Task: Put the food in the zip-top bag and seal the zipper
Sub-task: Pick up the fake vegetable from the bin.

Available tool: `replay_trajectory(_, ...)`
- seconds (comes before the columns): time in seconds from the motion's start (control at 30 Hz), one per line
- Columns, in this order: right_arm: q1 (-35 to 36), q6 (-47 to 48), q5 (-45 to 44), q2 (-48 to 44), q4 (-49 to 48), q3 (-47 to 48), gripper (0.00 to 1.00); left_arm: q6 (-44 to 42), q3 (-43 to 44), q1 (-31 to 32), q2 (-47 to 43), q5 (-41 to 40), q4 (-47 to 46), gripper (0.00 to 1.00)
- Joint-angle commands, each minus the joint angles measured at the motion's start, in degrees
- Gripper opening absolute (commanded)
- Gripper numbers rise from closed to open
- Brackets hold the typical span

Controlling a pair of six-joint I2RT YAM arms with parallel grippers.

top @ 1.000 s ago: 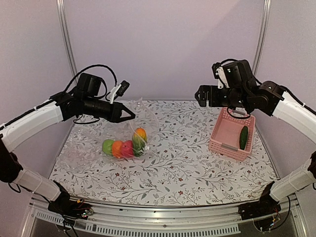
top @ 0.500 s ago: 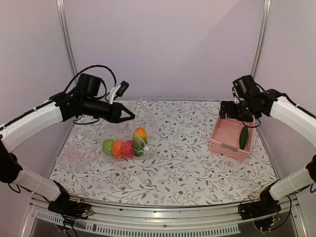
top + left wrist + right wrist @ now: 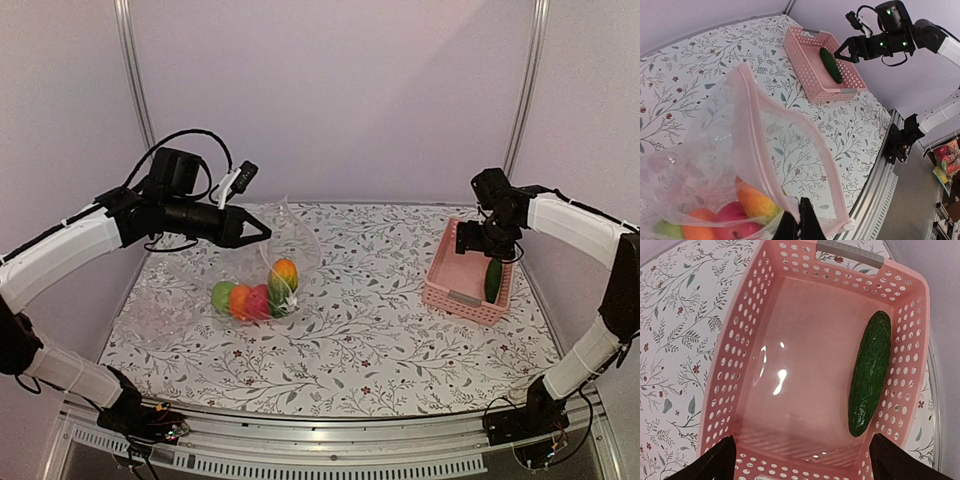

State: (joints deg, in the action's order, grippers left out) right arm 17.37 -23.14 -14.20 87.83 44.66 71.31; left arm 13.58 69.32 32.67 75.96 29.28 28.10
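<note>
Floral-print tabletop (image 3: 400,330), pale booth walls behind.

Progress: four of five pieces were in the zip-top bag (image 3: 715,150), well apart from the basket (image 3: 740,340) on the left arm's side: green apple (image 3: 221,296), orange (image 3: 238,300), red apple (image 3: 258,301), mango (image 3: 284,277). The cucumber (image 3: 869,372) was the only piece left in the basket, lying along the wall farthest from the bag. The zipper (image 3: 785,160) gaped open, not yet sealed.

Left pincer (image 3: 262,230): pressed together on the bag's rim, lifting the mouth open toward the basket.

Right pincer (image 3: 482,240): spread wide, empty, hovering over the basket's far end. The cucumber lay below it, off toward one finger and not between the two.

Judged remaining: grasp, carry, drop in, seal.
</note>
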Motion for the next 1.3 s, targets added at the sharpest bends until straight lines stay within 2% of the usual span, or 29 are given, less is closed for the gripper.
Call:
replay_trajectory(0.0, -4.7, 0.4, 0.6, 4.4, -0.8, 0.9, 0.92, 0.5, -0.8, -0.1, -0.4, 0.9, -1.7, 0.00)
replay_trajectory(0.23, -9.5, 1.8, 1.8, 13.2, -2.8, 2.6, 0.83, 0.7, -0.8, -0.1, 0.5, 1.1, -1.8, 0.00)
replay_trajectory(0.47, -10.3, 1.9, -2.0, 17.7, -3.2, 4.8, 0.79, 0.7, -0.8, 0.0, 1.0, 1.3, -1.9, 0.00)
replay_trajectory(1.0, -13.2, 3.5, -4.9, 23.4, -3.4, 7.1, 0.71, 1.0, -0.9, 0.0, 1.2, 1.5, -1.9, 0.00)
replay_trajectory(1.27, -13.3, 4.1, -1.1, 25.9, -4.0, 8.0, 0.64, 1.0, -0.8, 0.2, 1.3, 1.7, -2.0, 0.00)
